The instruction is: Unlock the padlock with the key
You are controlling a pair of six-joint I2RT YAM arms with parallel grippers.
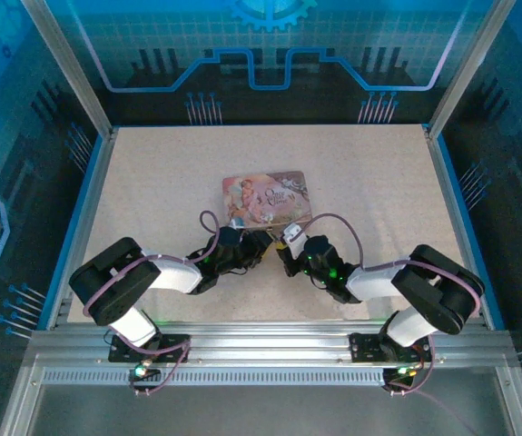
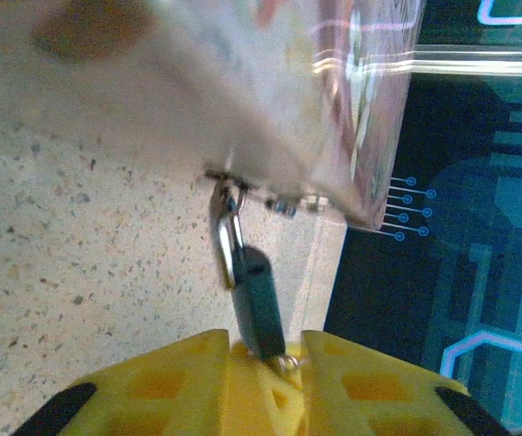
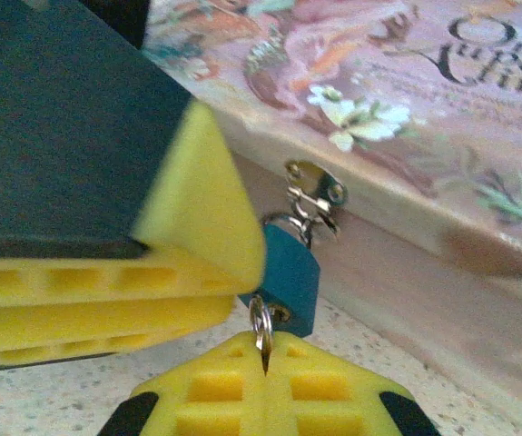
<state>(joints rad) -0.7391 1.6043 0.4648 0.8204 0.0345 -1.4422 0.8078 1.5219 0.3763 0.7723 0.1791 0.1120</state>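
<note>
- At the near side of the pink tin [image 1: 265, 195], the dark teal padlock [image 3: 290, 277] hangs by its silver shackle from the hasp [image 3: 315, 193].
- Left gripper [image 2: 267, 354]: yellow pads narrowly parted around the padlock's lower end; I cannot tell whether they clamp it.
- Right gripper [image 3: 264, 345]: pads closed on the key [image 3: 264, 356], its ring just beside the padlock's underside.

Tin [image 3: 397, 100] lid shows partial script "On… upo…".

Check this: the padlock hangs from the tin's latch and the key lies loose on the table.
Not loose. The right wrist view shows the key pinched in the right gripper, just under the padlock hanging from the latch on the tin.
</note>
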